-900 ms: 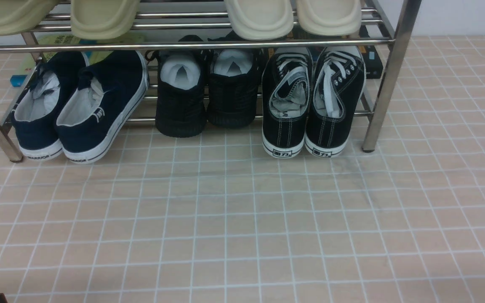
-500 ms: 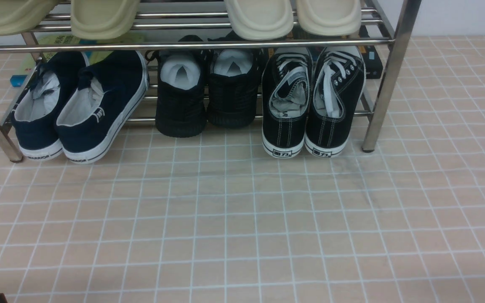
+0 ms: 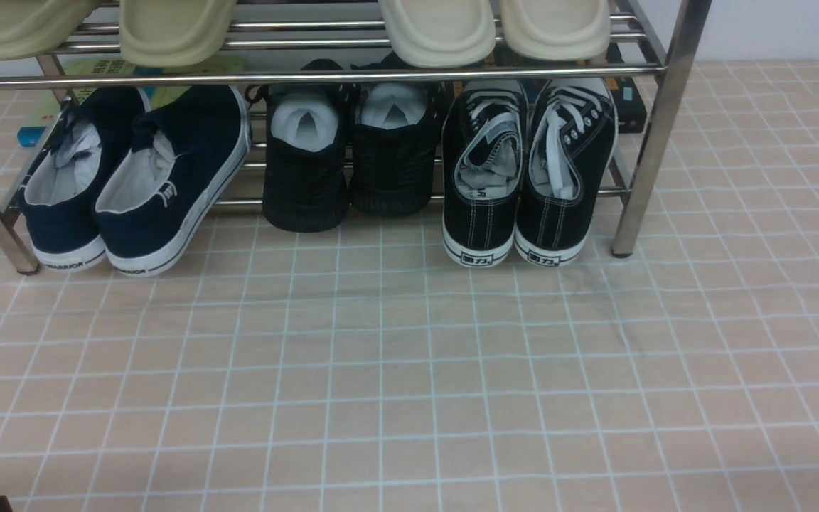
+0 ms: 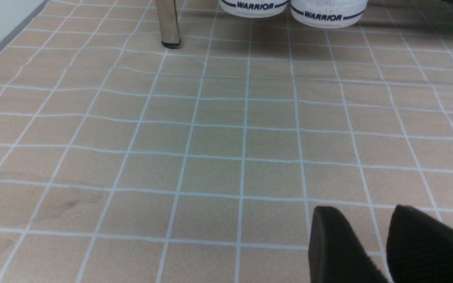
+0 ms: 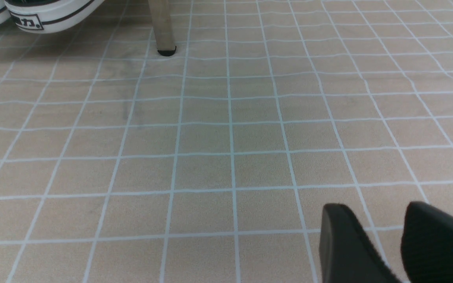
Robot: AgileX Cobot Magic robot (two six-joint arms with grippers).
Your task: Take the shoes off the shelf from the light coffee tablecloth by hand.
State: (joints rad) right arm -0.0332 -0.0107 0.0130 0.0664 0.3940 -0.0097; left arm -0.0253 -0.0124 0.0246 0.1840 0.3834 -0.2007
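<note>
1. Shoes: you'll see the blk/white pair at the right end of the shelf, bottom tier, heels toward you on the light coffee tablecloth.
2. L gripper: fingers apart, empty, over bare cloth.
3. R gripper: fingers apart, empty, over bare cloth.

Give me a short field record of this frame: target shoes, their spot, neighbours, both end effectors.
target: black canvas sneakers, white laces
spot: bottom tier of chrome shelf, right end; heels on tablecloth
neighbours: all-black pair centre, navy pair left, cream slippers above
left end effector: open, empty, above cloth
right end effector: open, empty, above cloth
progress: shoes untouched
</note>
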